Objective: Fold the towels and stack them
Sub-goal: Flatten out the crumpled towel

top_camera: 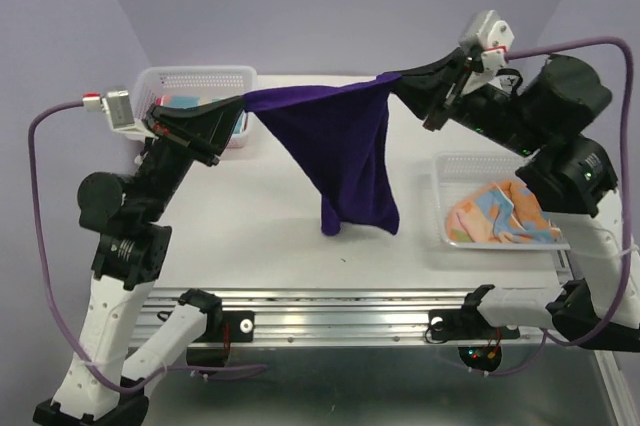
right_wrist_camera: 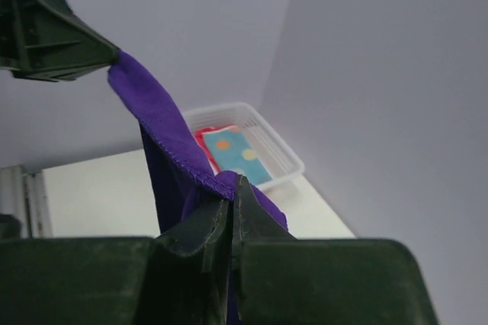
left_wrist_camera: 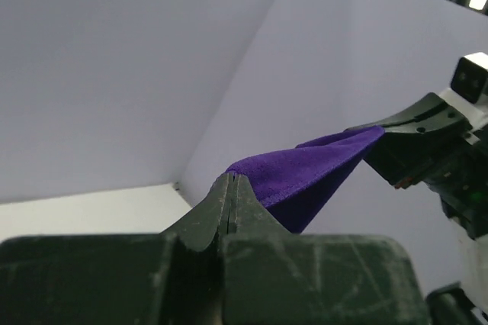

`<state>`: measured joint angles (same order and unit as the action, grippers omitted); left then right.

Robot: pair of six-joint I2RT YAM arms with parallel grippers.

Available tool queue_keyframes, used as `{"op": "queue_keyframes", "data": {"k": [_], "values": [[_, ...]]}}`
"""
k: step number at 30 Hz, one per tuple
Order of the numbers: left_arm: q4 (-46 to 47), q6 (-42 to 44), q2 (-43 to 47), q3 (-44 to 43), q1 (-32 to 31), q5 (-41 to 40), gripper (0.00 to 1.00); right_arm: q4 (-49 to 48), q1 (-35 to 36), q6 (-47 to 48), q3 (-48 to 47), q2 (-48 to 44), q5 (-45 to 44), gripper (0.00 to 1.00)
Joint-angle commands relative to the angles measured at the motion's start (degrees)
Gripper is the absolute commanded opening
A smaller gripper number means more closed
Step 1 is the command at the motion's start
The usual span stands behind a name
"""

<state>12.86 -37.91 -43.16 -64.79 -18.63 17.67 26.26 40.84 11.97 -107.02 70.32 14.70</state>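
Note:
A dark purple towel (top_camera: 340, 151) hangs stretched between both grippers above the table, its lower point drooping toward the tabletop. My left gripper (top_camera: 236, 103) is shut on its left corner, and my right gripper (top_camera: 392, 79) is shut on its right corner. From the left wrist, the purple towel (left_wrist_camera: 305, 176) runs from my closed left gripper (left_wrist_camera: 231, 178) across to the right arm. The right wrist view shows the purple towel (right_wrist_camera: 164, 130) pinched in my right gripper (right_wrist_camera: 233, 181). A folded light blue dotted towel (right_wrist_camera: 236, 153) lies on a red-pink one in the far basket.
A white mesh basket (top_camera: 195, 79) stands at the back left behind the left arm, holding folded towels. A second white basket (top_camera: 447, 168) at the right holds a crumpled orange patterned towel (top_camera: 500, 216). The metal rail (top_camera: 330, 306) runs along the table's near edge.

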Motion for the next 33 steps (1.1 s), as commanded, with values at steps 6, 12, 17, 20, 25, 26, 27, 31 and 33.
{"op": "queue_keyframes", "data": {"k": [6, 12, 17, 20, 25, 26, 27, 31, 33], "values": [[6.1, -9.6, 5.1, -6.7, -0.2, 18.0, 0.00, 9.6, 0.1, -6.0, -12.9, -1.7, 25.3, 0.01], [6.3, -12.4, 6.9, -10.2, -0.2, 21.0, 0.00, 6.0, -0.1, -11.6, -12.2, -4.2, 33.1, 0.01], [6.4, -13.5, 8.3, -9.7, -0.1, 21.4, 0.00, 1.3, -0.1, -16.6, -8.2, -6.3, 35.7, 0.01], [6.4, -13.5, 8.1, -8.5, -0.1, 21.1, 0.00, 0.7, -0.1, -17.2, -7.2, -6.1, 35.1, 0.01], [5.7, -10.9, 7.2, -4.6, -0.2, 16.2, 0.00, 0.7, -0.1, -14.9, -1.7, -5.7, 24.2, 0.01], [5.3, -10.3, 6.6, -4.1, -0.1, 15.2, 0.00, 0.6, -0.1, -14.7, -0.9, -5.6, 21.1, 0.01], [4.6, -8.9, 5.9, -3.2, -0.1, 13.2, 0.00, 0.7, -0.1, -14.5, 0.0, -4.4, 13.9, 0.01], [1.7, -4.9, -0.7, -2.6, -0.1, 5.9, 0.00, 0.8, -0.1, -12.5, 1.6, 0.9, -3.3, 0.01], [0.8, -3.1, -6.0, -3.1, -0.1, 2.9, 0.00, -0.6, -0.1, -12.6, 2.3, 3.7, -14.3, 0.01]]}}
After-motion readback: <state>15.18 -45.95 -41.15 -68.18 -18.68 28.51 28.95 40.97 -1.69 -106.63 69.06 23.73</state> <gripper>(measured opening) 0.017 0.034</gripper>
